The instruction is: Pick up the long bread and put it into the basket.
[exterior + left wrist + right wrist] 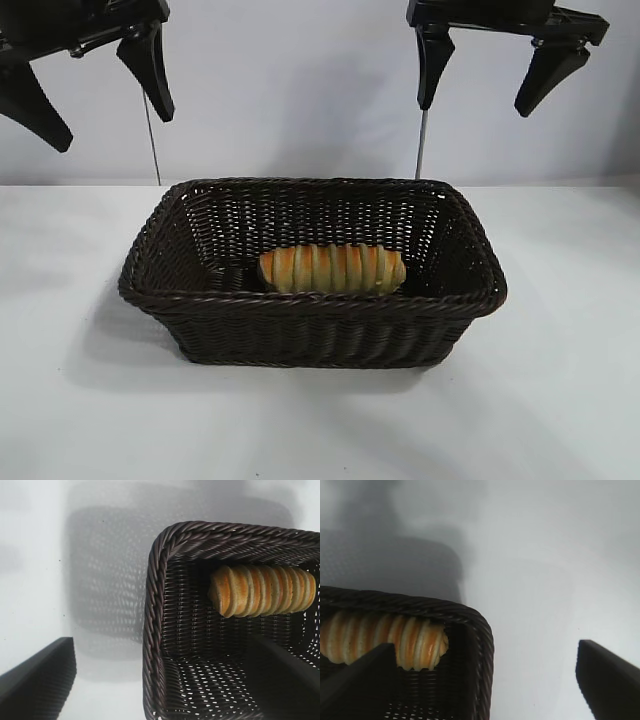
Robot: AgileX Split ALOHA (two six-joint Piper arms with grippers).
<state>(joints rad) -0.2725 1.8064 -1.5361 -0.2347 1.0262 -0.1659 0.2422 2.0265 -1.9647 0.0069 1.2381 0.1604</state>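
Note:
The long bread (332, 269), a golden ridged loaf, lies inside the dark woven basket (170, 298) near its back wall; it also shows in the left wrist view as the long bread (262, 590) in the basket (152, 630), and in the right wrist view as the long bread (385, 640) behind the basket rim (480, 630). My left gripper (100, 85) hangs high above the basket's left end, open and holding nothing. High over the right end, my right gripper (490, 70) is open and bare as well.
The basket stands mid-table on a white tabletop (560, 400), with free surface on all sides. A pale wall (300, 90) rises behind. Two thin rods (423, 140) stand behind the basket.

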